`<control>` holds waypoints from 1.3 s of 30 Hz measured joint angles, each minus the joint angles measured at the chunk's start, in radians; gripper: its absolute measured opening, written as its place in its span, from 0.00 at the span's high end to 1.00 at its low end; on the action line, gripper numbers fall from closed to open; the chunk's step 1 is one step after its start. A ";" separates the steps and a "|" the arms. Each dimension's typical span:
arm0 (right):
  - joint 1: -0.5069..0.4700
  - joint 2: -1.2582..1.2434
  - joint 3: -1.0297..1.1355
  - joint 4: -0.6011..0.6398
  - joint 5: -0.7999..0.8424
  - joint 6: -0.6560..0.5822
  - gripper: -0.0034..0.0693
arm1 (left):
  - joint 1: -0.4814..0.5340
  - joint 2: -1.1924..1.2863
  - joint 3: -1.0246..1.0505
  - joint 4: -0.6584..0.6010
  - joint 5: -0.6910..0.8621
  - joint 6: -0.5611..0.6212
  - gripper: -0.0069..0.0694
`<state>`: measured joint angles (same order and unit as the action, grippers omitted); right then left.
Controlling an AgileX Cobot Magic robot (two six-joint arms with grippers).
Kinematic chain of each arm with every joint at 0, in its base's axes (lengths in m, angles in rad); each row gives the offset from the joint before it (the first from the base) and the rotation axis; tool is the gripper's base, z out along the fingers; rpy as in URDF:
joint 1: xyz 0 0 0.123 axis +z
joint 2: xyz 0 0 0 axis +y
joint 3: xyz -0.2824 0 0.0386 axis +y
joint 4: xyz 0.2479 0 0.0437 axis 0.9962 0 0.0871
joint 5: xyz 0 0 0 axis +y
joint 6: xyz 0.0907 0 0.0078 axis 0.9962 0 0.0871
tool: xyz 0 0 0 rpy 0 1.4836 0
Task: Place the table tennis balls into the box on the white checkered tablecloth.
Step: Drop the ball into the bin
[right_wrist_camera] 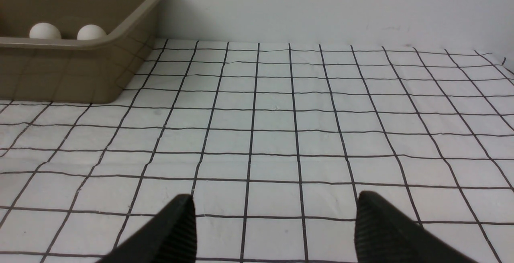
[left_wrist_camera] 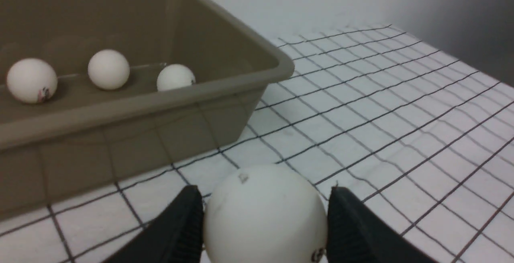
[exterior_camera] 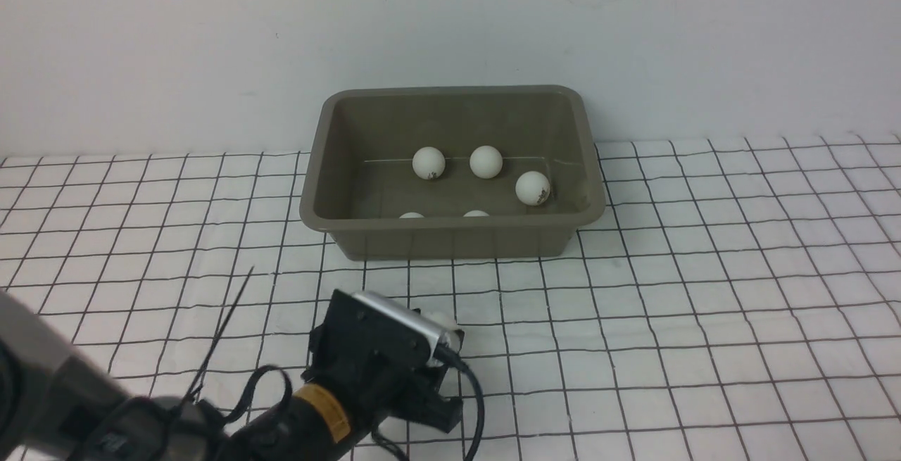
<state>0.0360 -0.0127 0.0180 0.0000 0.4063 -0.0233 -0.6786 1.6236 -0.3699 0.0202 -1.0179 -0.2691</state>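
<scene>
The olive-grey box (exterior_camera: 450,239) stands on the white checkered tablecloth (exterior_camera: 704,292) near the back wall. Several table tennis balls lie inside it, among them one (exterior_camera: 429,162) beside another (exterior_camera: 486,161) and a third (exterior_camera: 532,188). My left gripper (left_wrist_camera: 264,190) is shut on a further white ball (left_wrist_camera: 265,215), both black fingers (left_wrist_camera: 180,227) pressed against its sides, low over the cloth just in front of the box (left_wrist_camera: 120,106). In the front view the left wrist (exterior_camera: 380,355) hides most of that ball. My right gripper (right_wrist_camera: 274,195) is open over bare cloth, with nothing between its fingers.
The box (right_wrist_camera: 72,74) lies off to one side of the right gripper, with two balls (right_wrist_camera: 45,31) showing over its rim. A pale wall (exterior_camera: 450,24) runs right behind the box. Cables (exterior_camera: 211,348) hang from the left arm. The right arm is outside the front view.
</scene>
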 joint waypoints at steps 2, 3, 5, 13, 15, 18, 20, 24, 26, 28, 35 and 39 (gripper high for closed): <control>0.000 0.000 0.000 0.000 0.000 0.000 0.29 | 0.008 -0.019 -0.063 0.012 0.074 -0.006 0.45; 0.000 0.000 0.000 0.000 0.000 0.000 0.29 | 0.014 -0.025 -0.095 0.022 0.115 -0.011 0.45; 0.000 0.000 0.000 0.000 0.000 0.000 0.29 | 0.031 -0.029 -0.174 0.059 0.213 -0.036 0.45; 0.000 0.000 0.000 0.000 0.000 0.004 0.29 | 0.125 -0.029 -0.476 0.233 0.626 -0.143 0.45; 0.000 0.000 0.000 0.000 0.000 0.004 0.29 | 0.176 -0.027 -0.553 0.258 0.749 -0.149 0.45; 0.000 0.000 0.000 0.000 0.000 0.004 0.29 | 0.244 -0.005 -0.664 0.307 0.894 -0.151 0.45; 0.000 0.000 0.000 0.000 0.000 0.004 0.29 | 0.281 0.027 -0.725 0.351 0.946 -0.152 0.45; 0.000 0.000 0.000 0.000 0.000 0.004 0.29 | 0.315 0.120 -0.821 0.456 0.972 -0.152 0.45; 0.000 0.000 0.000 0.000 0.000 0.004 0.29 | 0.316 0.177 -0.861 0.526 0.986 -0.152 0.45; 0.000 0.000 0.000 0.000 0.000 0.004 0.29 | 0.316 0.234 -0.889 0.597 1.003 -0.152 0.45; 0.000 0.000 0.000 0.000 0.000 0.004 0.29 | 0.317 0.355 -0.929 0.763 1.036 -0.152 0.43; 0.000 0.000 0.000 0.000 0.000 0.004 0.29 | 0.317 0.364 -0.931 0.779 1.045 -0.185 0.31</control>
<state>0.0360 -0.0127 0.0180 0.0000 0.4063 -0.0190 -0.3619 1.9878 -1.3014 0.7997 0.0267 -0.4546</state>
